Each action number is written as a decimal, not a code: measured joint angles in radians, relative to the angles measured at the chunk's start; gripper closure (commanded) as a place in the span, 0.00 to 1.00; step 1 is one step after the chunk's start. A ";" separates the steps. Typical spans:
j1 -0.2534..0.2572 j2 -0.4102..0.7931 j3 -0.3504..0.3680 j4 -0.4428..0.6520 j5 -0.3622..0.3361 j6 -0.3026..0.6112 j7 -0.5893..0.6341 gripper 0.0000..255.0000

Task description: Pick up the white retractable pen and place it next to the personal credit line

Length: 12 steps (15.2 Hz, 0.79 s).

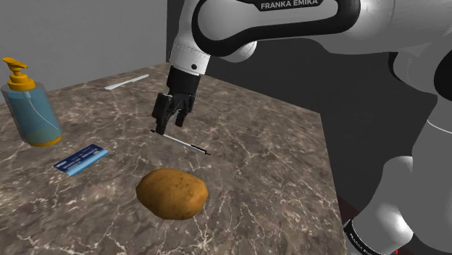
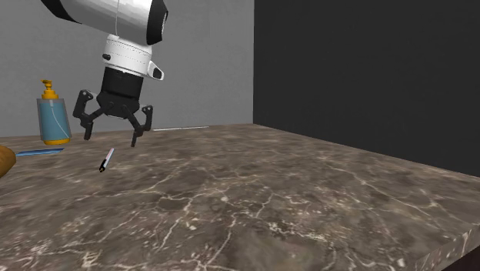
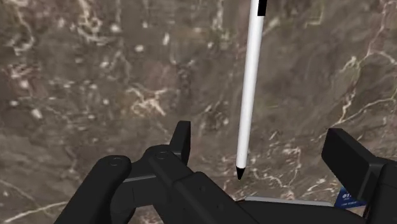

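White pen (image 2: 106, 159) flat on the marbled table (image 2: 308, 200), just beneath the wide-open, empty tool (image 2: 111, 140)

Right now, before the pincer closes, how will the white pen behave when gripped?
The pen looks thin and straight, so probably stiff and light. Lying flat on the marbled table, its round barrel may roll if the open pincer nudges it.

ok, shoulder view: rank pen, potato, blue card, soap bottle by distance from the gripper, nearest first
From the gripper:
1. pen, on the table just under the open fingers.
2-3. potato, toward the camera, and card, toward the view's left: too close to call.
4. bottle, at the far left, beyond the card.
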 measured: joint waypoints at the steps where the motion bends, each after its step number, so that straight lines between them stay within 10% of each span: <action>1: 0.000 0.000 0.000 0.000 0.000 0.000 0.000 0.00; 12: -0.017 -0.026 -0.009 0.086 -0.003 -0.115 0.004 0.00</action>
